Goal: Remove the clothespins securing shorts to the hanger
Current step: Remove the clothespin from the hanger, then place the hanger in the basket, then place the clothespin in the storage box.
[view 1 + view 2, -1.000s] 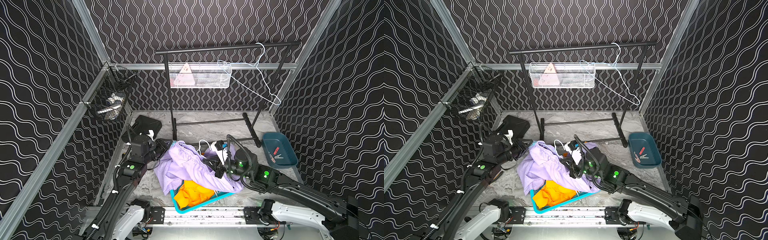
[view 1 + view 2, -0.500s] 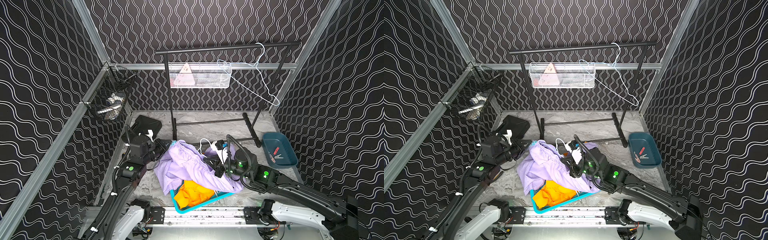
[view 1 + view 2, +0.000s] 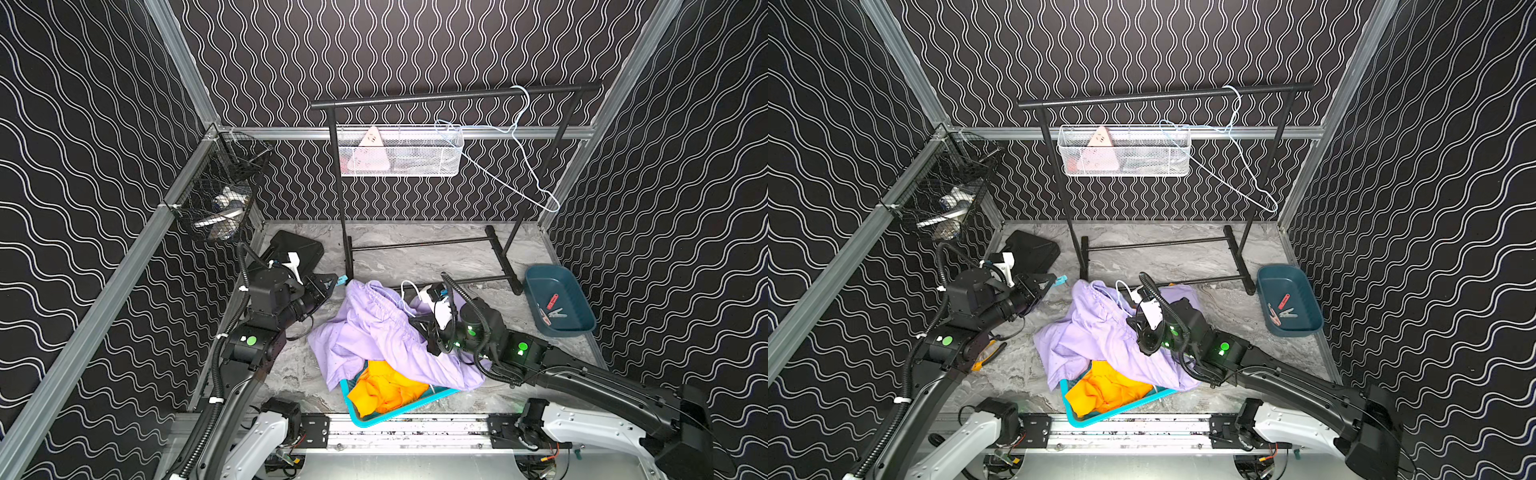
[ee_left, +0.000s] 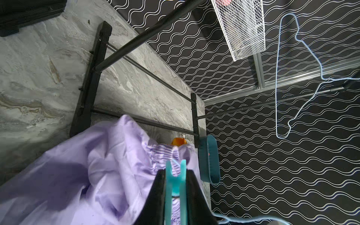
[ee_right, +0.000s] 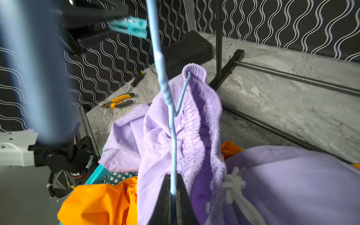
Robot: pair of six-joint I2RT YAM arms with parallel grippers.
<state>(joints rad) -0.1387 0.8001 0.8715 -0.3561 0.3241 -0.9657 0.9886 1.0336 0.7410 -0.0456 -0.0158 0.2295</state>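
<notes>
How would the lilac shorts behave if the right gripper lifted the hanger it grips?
Probably floppy: the lilac shorts lie in soft folds, partly over the basket. Likely light, since the right gripper's thin wire hanger props the waistband up. They might slide off: only the waistband's corner hangs on the wire.

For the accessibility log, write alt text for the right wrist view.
The right gripper is shut on a light-blue wire hanger that runs into the gathered waistband of the lilac shorts. Orange shorts lie in a turquoise basket beside them, and a turquoise clothespin is pinched in the left gripper beyond the hanger.
</notes>
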